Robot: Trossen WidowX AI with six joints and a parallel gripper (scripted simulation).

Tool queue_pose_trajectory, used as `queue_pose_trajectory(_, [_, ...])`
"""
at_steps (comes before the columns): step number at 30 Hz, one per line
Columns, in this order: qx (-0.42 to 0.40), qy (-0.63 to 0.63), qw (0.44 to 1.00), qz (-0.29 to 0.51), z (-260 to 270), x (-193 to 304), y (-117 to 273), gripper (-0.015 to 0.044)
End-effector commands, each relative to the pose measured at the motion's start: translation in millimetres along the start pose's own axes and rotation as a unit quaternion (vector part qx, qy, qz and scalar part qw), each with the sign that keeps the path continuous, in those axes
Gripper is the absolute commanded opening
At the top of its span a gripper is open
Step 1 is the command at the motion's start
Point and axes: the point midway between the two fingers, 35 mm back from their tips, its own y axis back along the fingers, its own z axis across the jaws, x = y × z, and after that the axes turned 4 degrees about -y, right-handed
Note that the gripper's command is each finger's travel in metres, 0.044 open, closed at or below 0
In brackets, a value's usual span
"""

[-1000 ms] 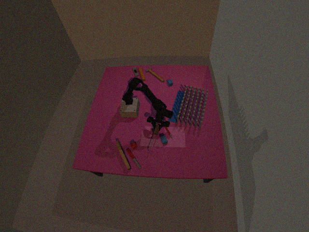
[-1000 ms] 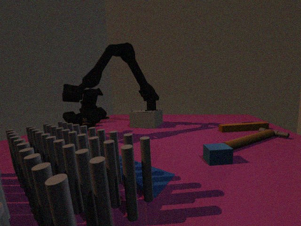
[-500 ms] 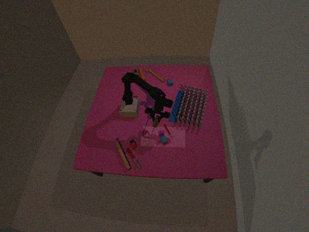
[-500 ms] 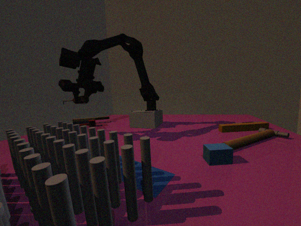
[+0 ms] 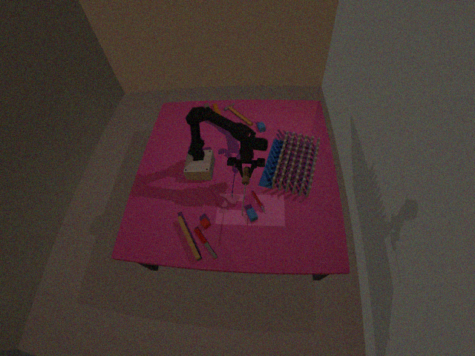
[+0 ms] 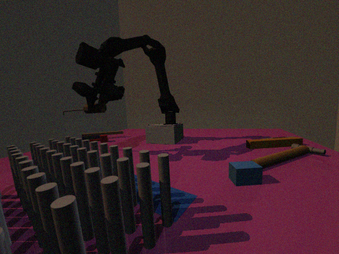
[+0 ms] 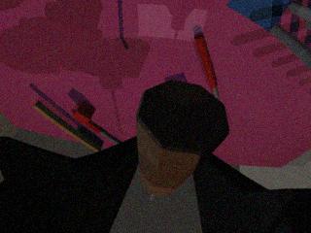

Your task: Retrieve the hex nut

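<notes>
My gripper (image 5: 245,176) (image 6: 95,107) is shut on the brown wooden handle of a hook tool (image 5: 246,170) (image 7: 167,170). In the exterior view the tool's thin shaft (image 6: 73,110) sticks out nearly level, with a short bent tip pointing down. The tool is in the air, well above the table, and clear of the spacers. The grey metal spacers (image 6: 144,191) stand upright in rows, at the right of the table in the top view. The blue taped strip (image 5: 266,180) (image 6: 181,196) (image 7: 253,10) lies along their side nearest the arm base. I cannot make out the nut.
Below the tool lie a pale sheet (image 5: 274,218), a blue block (image 5: 251,213) and a red-handled tool (image 5: 257,199). A yellow bar (image 5: 188,235), a red block (image 5: 205,222) and another red-handled tool (image 5: 200,234) lie front left. A hammer (image 6: 284,155) and blue block (image 6: 244,174) lie behind.
</notes>
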Motion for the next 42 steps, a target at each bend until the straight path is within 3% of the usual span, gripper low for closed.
queue_pose_trajectory(1, [0.027,0.029,0.999,-0.003,-5,-20,16,0.0])
queue_pose_trajectory(21, [0.16,0.225,0.961,-0.026,-5,-122,89,0.0])
queue_pose_trajectory(42, [0.292,0.443,0.847,-0.041,39,-219,154,0.0])
